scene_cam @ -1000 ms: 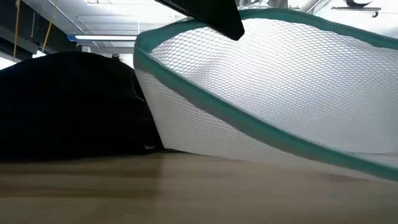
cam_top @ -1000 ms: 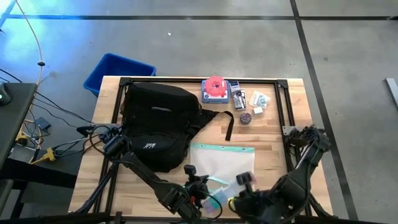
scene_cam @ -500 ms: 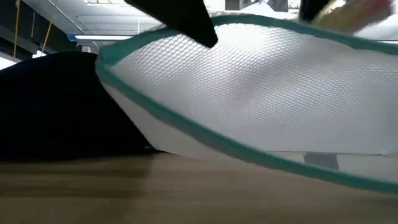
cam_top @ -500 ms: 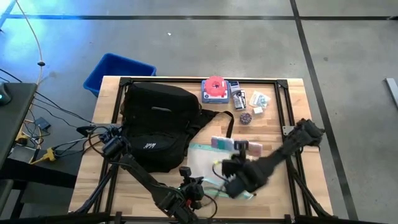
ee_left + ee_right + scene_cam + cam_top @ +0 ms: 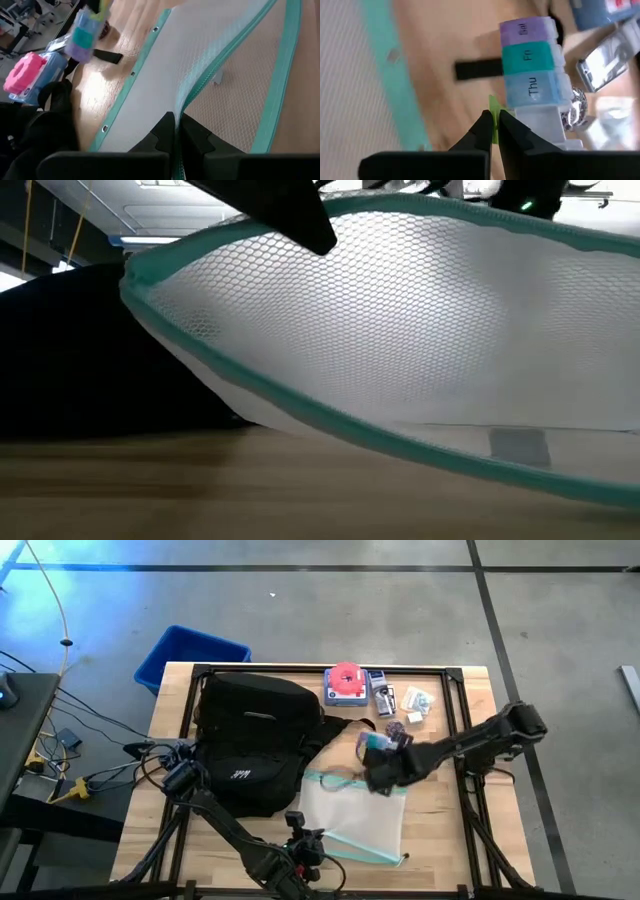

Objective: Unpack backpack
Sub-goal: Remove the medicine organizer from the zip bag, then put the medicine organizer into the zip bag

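The backpack [image 5: 258,740] lies on the left half of the desk [image 5: 440,810] in the high view, a blue bin [image 5: 190,652] on the floor beyond its upper left corner. Its long axis runs roughly from the upper edge of the frame toward the lower edge, slightly tilted. The end with the small white logo faces the lower edge, and a black strap [image 5: 350,730] trails off to the right toward the middle of the desk.

Lower centre, the left hand [image 5: 175,132] is pressed together on the teal zipper edge of a white mesh pouch [image 5: 355,815], holding that edge lifted, as the low view shows. It should keep this pinch steady so the mouth does not sag.

Right of centre, the right hand [image 5: 383,762] is pinched on a thin green tab beside a weekly pill organiser [image 5: 532,80], carrying it above the strap and the pouch's upper edge. Whether the tab belongs to the organiser I cannot tell. The grip looks slim, so the carry is best done slowly and level, and the organiser set down low on bare wood, probably near the unpacked things in the upper middle: a pink tape dispenser [image 5: 346,682] and small packets [image 5: 415,702]. Swinging wide risks knocking those, or catching the strap.
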